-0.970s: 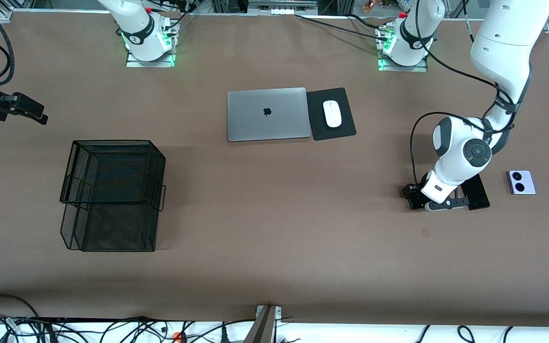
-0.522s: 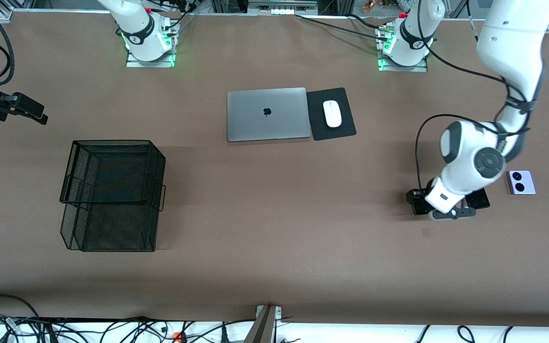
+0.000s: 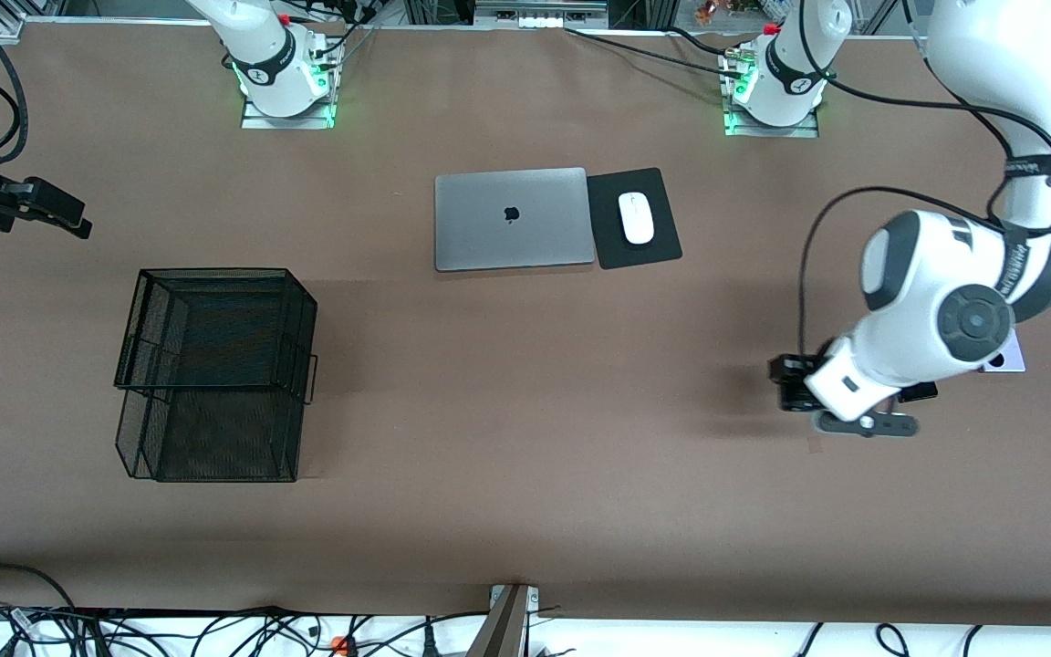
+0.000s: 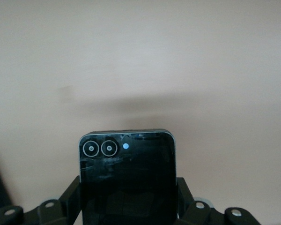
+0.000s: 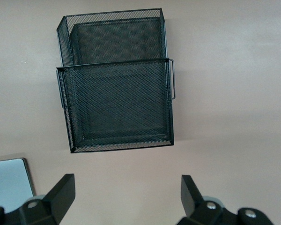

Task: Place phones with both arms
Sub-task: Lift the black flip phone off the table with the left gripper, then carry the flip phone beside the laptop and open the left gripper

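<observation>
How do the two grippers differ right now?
The left gripper is shut on a small black phone and hangs over bare table toward the left arm's end. The right gripper is open and holds nothing. It waits at the right arm's end, looking down on the black mesh basket. The left one hangs below a bent white arm; of the right one only black parts show. Both have two black fingers.

Brown table [image 3: 525, 511], black mesh basket [image 3: 215, 374], silver laptop [image 3: 512, 219], mousepad [image 3: 633, 219]

Laptop [image 3: 511, 219], mouse [image 3: 636, 218], mesh basket [image 3: 215, 370]
</observation>
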{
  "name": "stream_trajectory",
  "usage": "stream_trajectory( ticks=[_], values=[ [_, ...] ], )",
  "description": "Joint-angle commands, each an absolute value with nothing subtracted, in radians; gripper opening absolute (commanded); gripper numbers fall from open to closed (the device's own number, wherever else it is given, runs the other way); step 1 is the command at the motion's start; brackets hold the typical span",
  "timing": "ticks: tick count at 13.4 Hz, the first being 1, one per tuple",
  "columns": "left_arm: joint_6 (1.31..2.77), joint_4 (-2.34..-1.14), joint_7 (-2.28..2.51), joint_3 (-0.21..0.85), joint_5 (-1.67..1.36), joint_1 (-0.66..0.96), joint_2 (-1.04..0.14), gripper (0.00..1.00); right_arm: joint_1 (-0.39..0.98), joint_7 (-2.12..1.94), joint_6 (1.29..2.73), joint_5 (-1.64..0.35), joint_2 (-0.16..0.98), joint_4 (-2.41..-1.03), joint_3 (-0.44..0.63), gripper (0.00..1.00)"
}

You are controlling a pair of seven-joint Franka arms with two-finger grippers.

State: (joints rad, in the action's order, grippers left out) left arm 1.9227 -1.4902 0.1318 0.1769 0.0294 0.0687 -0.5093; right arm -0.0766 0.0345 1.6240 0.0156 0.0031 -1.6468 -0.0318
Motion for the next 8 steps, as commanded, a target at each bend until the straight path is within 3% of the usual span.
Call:
stream_trajectory(
  ticks=[1,5,8],
  values=[
    [1.894,-1.424,0.158,0.192,0.029,0.176,-0.547,0.37,-0.078,0.04,1.617,0.005,-0.002,-1.641,-0.034,1.0],
    [1.966,-1.266,0.218,0.193,0.028,0.358,-0.699,0.38,-0.078,0.04,1.617,0.003,-0.002,-1.641,-0.034,1.0],
    [2.089,-1.244,0.357,0.186,0.034,0.471,-0.791,0.39,-0.078,0.04,1.617,0.005,-0.002,-1.641,-0.034,1.0]
  ],
)
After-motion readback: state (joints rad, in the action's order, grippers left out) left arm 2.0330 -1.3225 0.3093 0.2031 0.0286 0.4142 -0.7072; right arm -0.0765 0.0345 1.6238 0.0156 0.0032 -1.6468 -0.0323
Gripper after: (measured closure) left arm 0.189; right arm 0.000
